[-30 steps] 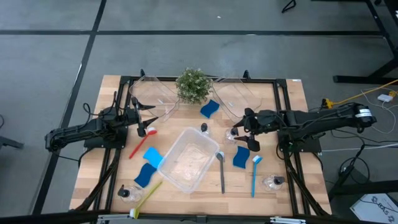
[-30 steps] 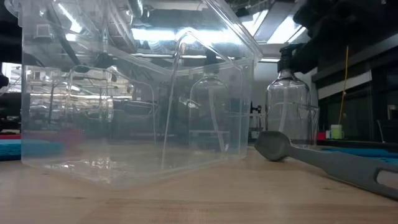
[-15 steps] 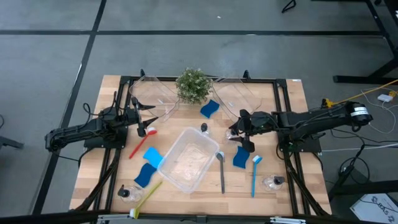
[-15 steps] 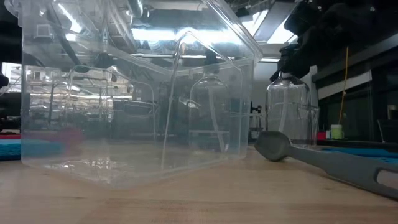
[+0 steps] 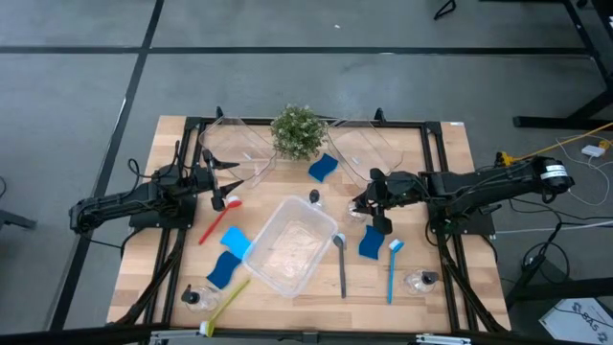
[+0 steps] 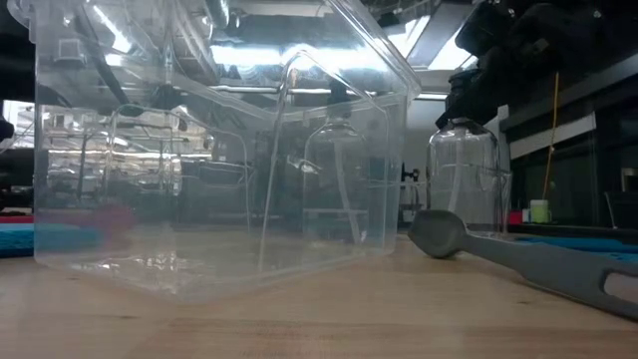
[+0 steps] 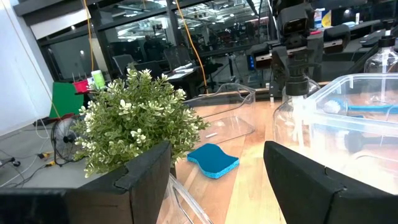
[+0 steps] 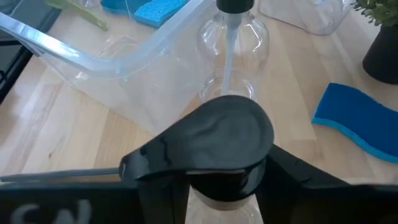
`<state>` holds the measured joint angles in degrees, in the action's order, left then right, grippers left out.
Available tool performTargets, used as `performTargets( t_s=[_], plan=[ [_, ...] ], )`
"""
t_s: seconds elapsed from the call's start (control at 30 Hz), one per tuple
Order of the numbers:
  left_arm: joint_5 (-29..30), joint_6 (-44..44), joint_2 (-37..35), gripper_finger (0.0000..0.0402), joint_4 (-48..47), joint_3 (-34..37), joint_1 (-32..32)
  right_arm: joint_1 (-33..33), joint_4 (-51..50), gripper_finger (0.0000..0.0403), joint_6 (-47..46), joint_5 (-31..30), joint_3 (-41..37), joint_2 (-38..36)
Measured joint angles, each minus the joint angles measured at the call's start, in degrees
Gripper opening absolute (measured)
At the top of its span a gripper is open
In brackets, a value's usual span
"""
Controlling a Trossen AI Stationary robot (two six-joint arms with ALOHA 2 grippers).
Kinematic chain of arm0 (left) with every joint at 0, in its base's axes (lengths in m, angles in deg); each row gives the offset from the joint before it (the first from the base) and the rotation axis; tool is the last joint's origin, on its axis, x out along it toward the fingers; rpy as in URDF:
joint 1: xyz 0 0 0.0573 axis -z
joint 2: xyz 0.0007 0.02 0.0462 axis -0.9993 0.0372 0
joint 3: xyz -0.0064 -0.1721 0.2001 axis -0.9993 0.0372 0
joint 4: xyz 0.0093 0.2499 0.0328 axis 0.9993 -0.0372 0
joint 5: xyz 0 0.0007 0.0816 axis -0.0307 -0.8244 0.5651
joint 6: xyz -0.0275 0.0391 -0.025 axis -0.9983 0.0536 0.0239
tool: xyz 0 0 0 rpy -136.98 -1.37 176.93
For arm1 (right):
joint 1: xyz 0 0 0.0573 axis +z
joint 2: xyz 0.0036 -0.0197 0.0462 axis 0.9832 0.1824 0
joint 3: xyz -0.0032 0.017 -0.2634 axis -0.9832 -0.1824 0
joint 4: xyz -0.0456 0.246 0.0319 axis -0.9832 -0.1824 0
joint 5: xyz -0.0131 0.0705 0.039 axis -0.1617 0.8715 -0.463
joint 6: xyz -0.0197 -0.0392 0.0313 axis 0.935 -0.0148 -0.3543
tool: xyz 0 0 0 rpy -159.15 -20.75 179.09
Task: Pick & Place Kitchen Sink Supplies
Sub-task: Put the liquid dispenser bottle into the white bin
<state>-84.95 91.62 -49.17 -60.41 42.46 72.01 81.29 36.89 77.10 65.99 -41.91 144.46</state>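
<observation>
Since the clear bin [image 5: 287, 247] at the middle of the table has no supplies in it yet, the job looks to be at an early stage, and the step in hand is the pickup of a pump bottle [image 5: 358, 206] that stands upright just off the bin's right-hand far corner. The left gripper [image 5: 218, 194] waits well off the bin's left side with its jaws wide apart and nothing between them. The right gripper [image 5: 370, 203] sits over the bottle and straddles its black top [image 8: 227, 149]. Whether it already clamps that top I cannot tell, as the wrist view is mostly filled by the top itself. The next move probably calls for a firm hold, then a straight lift high enough to clear the bin's wall before carrying the bottle across. The bottle is small, round-shouldered and see-through, with a thin tube running down its middle. It looks light and could slip or swing if held only by the top.
</observation>
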Motion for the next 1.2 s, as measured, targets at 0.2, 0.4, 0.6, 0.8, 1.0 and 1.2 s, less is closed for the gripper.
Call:
performTargets(
  t_s=[0.2,0.4,0.6,0.8,1.0,1.2],
  plan=[
    [-0.02,0.0,0.02,0.0251,0.0,0.02,0.0,-0.02,-1.93,0.0146,-1.11,0.03,1.9,-0.02],
    [0.0,0.0,0.01,0.0251,0.0,0.0,0.0,-0.02,-7.53,0.0134,-0.74,0.02,6.02,-0.5],
    [-0.01,0.0,0.0,0.0251,0.0,0.02,0.0,-0.02,-12.04,0.0138,0.25,0.02,11.47,-0.74],
    [-0.02,0.0,0.0,0.0251,0.0,0.0,0.0,-0.02,-20.38,0.0144,1.77,-0.02,18.18,-0.74],
    [0.0,0.0,0.01,0.0251,0.0,0.01,0.0,1.19,-23.69,0.0134,1.77,-0.07,24.12,-0.76],
    [-0.01,0.01,0.02,0.0251,0.0,0.0,0.0,5.4,-24.75,0.0146,2.07,0.02,28.64,-0.76]
  ],
)
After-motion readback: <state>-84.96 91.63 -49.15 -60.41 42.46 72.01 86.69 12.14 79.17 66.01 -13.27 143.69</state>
